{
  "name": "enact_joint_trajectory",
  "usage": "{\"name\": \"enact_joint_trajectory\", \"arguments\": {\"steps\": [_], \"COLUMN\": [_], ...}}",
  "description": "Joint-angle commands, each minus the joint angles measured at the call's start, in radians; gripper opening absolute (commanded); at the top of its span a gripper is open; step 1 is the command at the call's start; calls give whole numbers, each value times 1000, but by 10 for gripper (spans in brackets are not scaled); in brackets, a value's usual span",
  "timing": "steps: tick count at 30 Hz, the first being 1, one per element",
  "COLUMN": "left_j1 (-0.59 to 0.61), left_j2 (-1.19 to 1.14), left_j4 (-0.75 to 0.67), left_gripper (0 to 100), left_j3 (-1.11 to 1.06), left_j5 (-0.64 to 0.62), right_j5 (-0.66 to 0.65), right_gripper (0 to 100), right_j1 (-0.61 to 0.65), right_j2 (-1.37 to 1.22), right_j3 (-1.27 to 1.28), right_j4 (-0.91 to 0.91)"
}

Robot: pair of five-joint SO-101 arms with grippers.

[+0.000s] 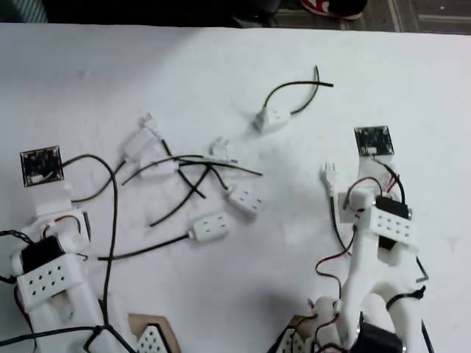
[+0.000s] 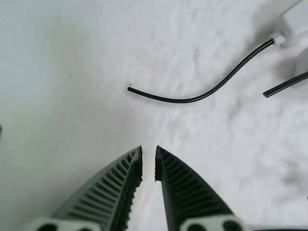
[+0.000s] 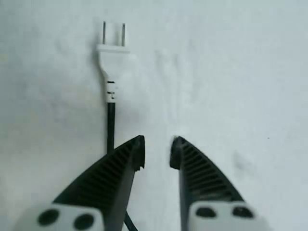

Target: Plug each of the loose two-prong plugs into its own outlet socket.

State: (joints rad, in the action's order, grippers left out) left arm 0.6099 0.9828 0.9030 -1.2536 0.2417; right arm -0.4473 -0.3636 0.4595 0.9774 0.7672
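A white two-prong plug [image 3: 113, 53] lies flat on the white table, on a black cord that runs back past one finger [image 3: 126, 161] of my right gripper [image 3: 157, 147]. That gripper is a little open and holds nothing. The same plug [image 1: 329, 173] lies just beside the right arm [image 1: 379, 220]. More loose plugs [image 1: 221, 149] and white outlet sockets [image 1: 246, 198], [image 1: 211, 226], [image 1: 270, 120] lie mid-table among tangled black cords. My left gripper [image 2: 148, 156] hovers over bare table with only a slit between its fingers, short of a black cord end [image 2: 129, 88].
The left arm [image 1: 48, 265] stands at the near left corner, with its own black cable [image 1: 110, 250] trailing beside it. Another white piece [image 1: 140, 143] lies beyond and to the right of the tangle. The table's far edge [image 1: 221, 28] meets a dark floor.
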Motion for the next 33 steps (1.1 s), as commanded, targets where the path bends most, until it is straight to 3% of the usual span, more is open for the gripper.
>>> {"name": "enact_joint_trajectory", "arguments": {"steps": [1, 10, 16, 23, 33], "left_j1": [-13, -13, -13, -13, -13], "left_j2": [13, 13, 13, 13, 13], "left_j4": [-18, -18, -18, -18, -18], "left_gripper": [71, 72, 72, 72, 72], "left_j3": [26, 26, 26, 26, 26], "left_j5": [5, 3, 3, 3, 6], "right_j5": [-63, -187, -180, 57, 89], "right_gripper": [37, 17, 17, 17, 17], "right_j1": [-58, -33, 160, 400, 406], "right_j2": [-73, -297, -274, -265, 54], "right_j3": [-26, -31, -29, -54, -117], "right_j4": [5, 13, 148, 107, 74]}}
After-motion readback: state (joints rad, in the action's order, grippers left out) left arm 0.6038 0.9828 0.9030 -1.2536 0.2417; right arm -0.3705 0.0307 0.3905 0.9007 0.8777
